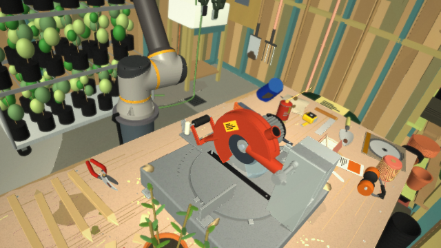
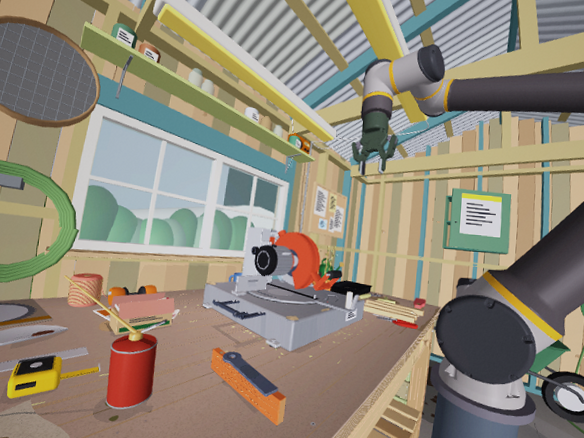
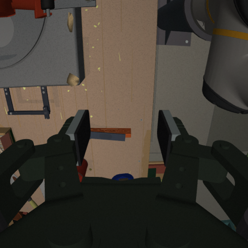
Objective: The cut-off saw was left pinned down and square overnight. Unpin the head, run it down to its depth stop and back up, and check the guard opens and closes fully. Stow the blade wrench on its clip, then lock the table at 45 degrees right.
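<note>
The cut-off saw (image 1: 241,162) sits mid-bench with its orange head (image 1: 246,141) down over the round grey table (image 2: 284,295), its black handle (image 1: 201,121) toward the arm's base. The blade wrench (image 2: 249,372) lies on an orange block (image 2: 247,385) on the bench, apart from the saw; from the wrist camera it shows far below as a dark bar on the block (image 3: 108,134). My gripper (image 2: 372,155) hangs high above the bench near the roof beams, pointing down. It is open and holds nothing (image 3: 123,134).
Behind the bench a plank wall carries hung tools, and a rack of potted seedlings (image 1: 51,62) stands by the arm's base (image 1: 137,113). A red can (image 2: 130,371), tape measure (image 2: 34,374), pruners (image 1: 100,172) and wooden stakes (image 1: 82,199) lie around the saw.
</note>
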